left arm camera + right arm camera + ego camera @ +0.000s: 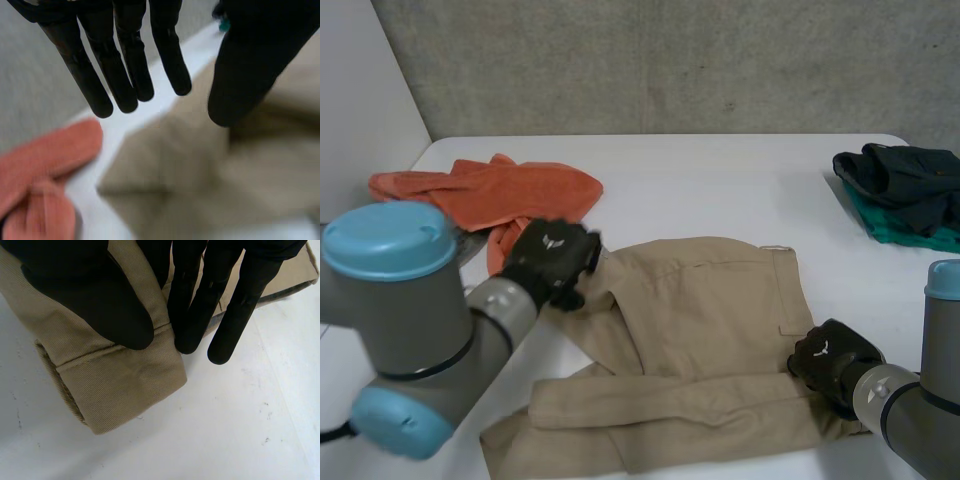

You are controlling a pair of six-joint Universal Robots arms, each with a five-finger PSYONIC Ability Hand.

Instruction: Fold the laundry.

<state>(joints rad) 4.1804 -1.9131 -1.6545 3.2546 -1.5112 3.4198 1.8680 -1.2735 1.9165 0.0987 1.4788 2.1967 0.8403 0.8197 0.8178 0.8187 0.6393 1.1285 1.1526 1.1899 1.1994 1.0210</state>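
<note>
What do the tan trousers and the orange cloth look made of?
The tan trousers: likely cotton twill, matte; fine diagonal ribs and a stitched hem show. The orange towel: probably terry, matte; it looks thick and fuzzy.

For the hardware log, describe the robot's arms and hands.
The left arm and right arm are grey cylinders with round light-blue caps at the joints. The left hand and right hand are black, each with a small pale emblem on its back; the fingers are long with rounded tips.
</note>
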